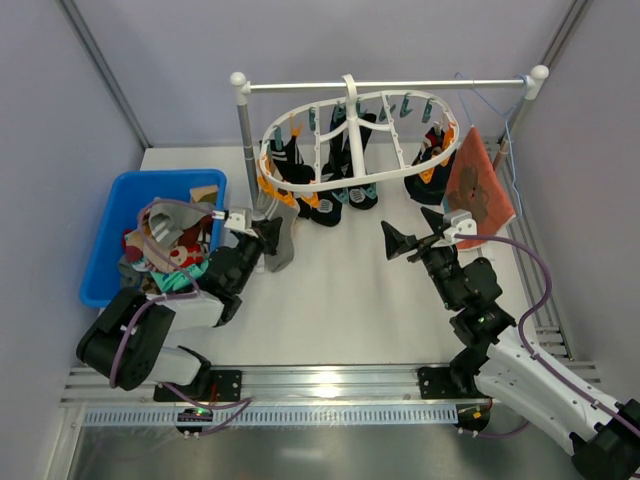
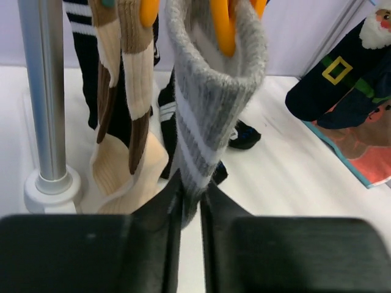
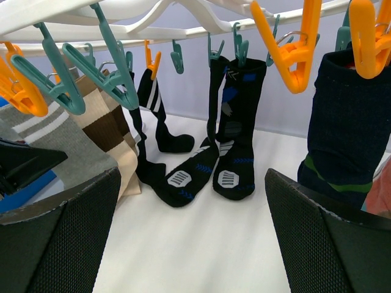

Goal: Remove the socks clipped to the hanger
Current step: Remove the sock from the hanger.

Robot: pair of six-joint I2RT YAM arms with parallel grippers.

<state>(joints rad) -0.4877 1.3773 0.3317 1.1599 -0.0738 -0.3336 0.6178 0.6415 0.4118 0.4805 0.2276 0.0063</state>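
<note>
Hanger: the white oval hanger [image 1: 385, 178] hangs by its hook from the rail stand [image 1: 245, 130], over the far part of the tabletop [image 1: 350, 290].
Socks: the socks [image 3: 235, 134] dangle from orange and teal clips around the frame. A blue bin [image 1: 115, 210] on the left holds a heap of loose ones.
Left end effector: the left end effector [image 2: 190, 213] has its fingers pressed together on the lower part of the grey sock [image 2: 211, 116]. That sock's cuff sits in an orange clip [image 2: 226, 30], just beside a brown-and-beige sock [image 2: 131, 122].
Right end effector: the right end effector [image 1: 413, 230] is spread wide and holds nothing, facing the black pairs from below the frame.
Handling: the knit looks light, limp and stretchy, so it should lengthen before the clip lets go.
Grip point: a hold nearer the cuff would probably waste less pull than one low on the foot.
Risk: the hanging frame may swing or tilt under a hard tug.
</note>
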